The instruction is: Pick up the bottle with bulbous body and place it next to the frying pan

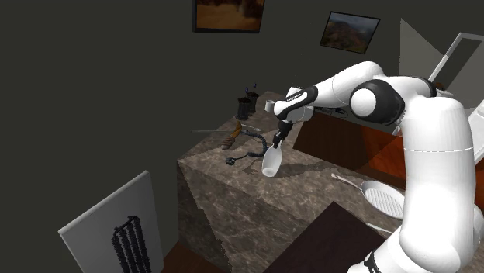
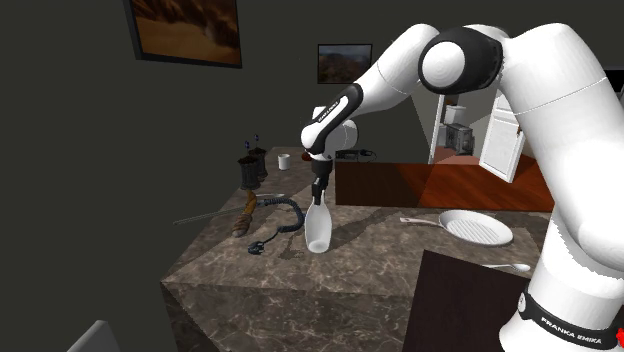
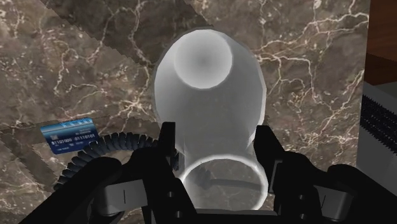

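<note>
We see the marble surface under the white arm. The pan lies near the edge by the stand. The pale bottle is upright toward the opposite edge, well apart from the pan, with the jaws clamped on its neck.

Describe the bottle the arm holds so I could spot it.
Look at the brown marbled counter. Near its middle the black gripper clasps the neck of a whitish bottle. Beside a coiled black cable, apart from the frying pan, it alone is translucent and bulb-bodied.
</note>
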`<action>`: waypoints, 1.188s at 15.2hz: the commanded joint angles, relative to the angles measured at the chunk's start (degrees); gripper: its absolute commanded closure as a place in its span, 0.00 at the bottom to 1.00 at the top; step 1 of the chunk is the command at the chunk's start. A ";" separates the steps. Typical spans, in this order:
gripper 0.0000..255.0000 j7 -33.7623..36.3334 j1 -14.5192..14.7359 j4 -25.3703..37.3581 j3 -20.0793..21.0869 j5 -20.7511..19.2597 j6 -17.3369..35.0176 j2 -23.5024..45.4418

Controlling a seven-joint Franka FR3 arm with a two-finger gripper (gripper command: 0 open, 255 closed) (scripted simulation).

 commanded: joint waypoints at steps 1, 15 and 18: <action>1.00 0.11 0.06 0.06 -0.13 -0.17 -0.52 -0.45; 1.00 1.60 0.90 2.24 -1.46 -2.31 -8.53 -6.43; 1.00 1.89 1.01 3.05 -1.67 -2.72 -10.36 -7.49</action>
